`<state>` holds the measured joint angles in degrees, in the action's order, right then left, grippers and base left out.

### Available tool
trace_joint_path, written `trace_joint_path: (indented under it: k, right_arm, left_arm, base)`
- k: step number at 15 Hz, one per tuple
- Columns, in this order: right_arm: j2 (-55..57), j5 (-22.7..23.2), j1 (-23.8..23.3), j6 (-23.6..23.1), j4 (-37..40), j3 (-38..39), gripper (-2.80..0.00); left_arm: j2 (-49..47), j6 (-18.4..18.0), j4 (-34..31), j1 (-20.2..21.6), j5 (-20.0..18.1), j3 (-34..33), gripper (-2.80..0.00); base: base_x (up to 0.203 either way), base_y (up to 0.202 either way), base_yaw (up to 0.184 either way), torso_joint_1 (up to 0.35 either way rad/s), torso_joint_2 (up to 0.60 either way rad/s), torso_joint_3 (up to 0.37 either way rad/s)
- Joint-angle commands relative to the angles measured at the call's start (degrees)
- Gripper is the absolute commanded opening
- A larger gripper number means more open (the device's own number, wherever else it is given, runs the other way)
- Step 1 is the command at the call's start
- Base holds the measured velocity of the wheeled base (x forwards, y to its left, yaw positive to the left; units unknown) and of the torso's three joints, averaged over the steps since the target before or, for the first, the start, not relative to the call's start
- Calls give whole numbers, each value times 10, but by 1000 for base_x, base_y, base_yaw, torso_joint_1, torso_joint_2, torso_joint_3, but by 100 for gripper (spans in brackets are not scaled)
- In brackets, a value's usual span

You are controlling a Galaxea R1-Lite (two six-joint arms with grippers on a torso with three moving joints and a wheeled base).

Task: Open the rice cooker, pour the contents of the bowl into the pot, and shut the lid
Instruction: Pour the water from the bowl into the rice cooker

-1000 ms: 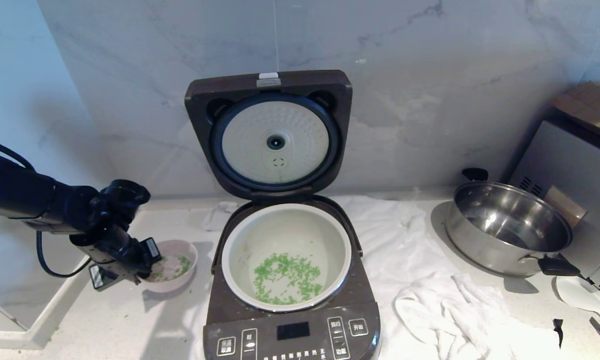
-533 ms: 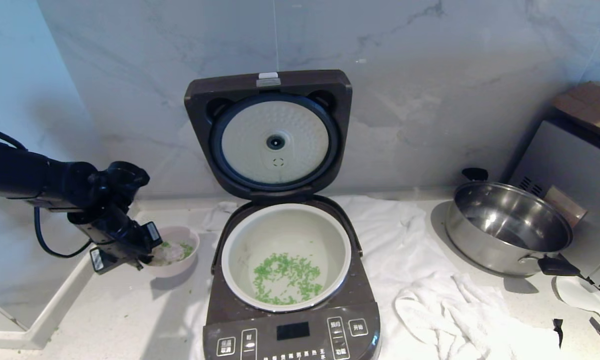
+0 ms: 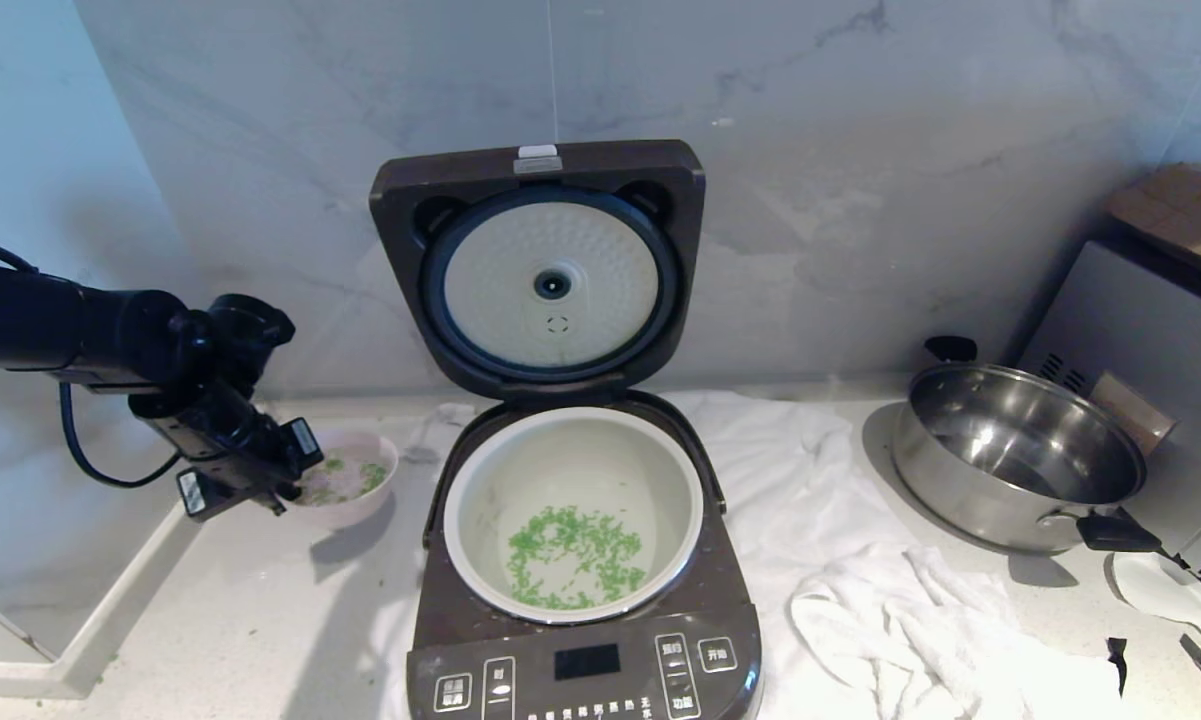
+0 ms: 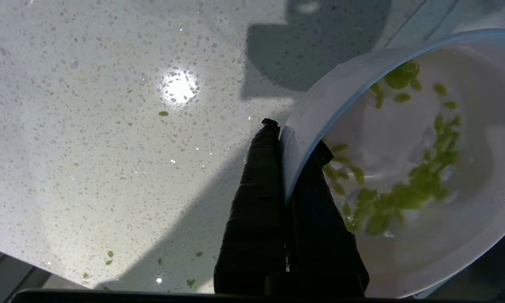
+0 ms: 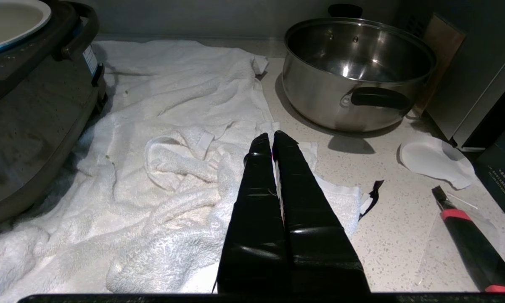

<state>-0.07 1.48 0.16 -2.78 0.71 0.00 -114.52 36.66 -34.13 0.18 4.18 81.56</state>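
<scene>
Left of the open rice cooker (image 3: 580, 560), the left end effector (image 3: 295, 485) pinched the pink bowl (image 3: 355, 495) by its rim above the table (image 3: 290, 640). Right of the cooker lay a white towel (image 3: 860, 600) and a steel pan (image 3: 1020, 455); the right end effector (image 5: 273, 139) stood closed over the towel. White Chinese labels marked the cooker's panel, too small to read.

Left pincer (image 3: 295, 490) clamped — right pincer (image 5: 272, 141) closed

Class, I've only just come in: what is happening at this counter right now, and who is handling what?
The left gripper is pinching the rim of the pink bowl, holding it off the counter beside the rice cooker. The lid stands open. Most of the green bits already lie in the pot, though some still cling inside the bowl and a few are scattered on the counter. The right gripper is shut, empty, parked over the white towel.
</scene>
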Motion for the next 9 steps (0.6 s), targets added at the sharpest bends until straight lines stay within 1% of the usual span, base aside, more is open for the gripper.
trace_joint_path:
  k: [1, 4, 8, 9]
  right_arm:
    - [1, 0, 0, 0, 0, 0, -280]
    - [1, 0, 0, 0, 0, 0, -280]
    - [1, 0, 0, 0, 0, 0, -280]
    - [1, 0, 0, 0, 0, 0, -280]
  left_arm:
    - [2, 3, -15, 0, 0, 20, -280]
    - [1, 5, -46, 1, -3, 54, -280]
    - [6, 5, -52, 4, -4, 56, -280]
    - [8, 5, -52, 5, -12, 55, -280]
  base:
    - [0, 0, 0, 0, 0, 0]
    - [0, 0, 0, 0, 0, 0]
    - [0, 0, 0, 0, 0, 0]
    - [0, 0, 0, 0, 0, 0]
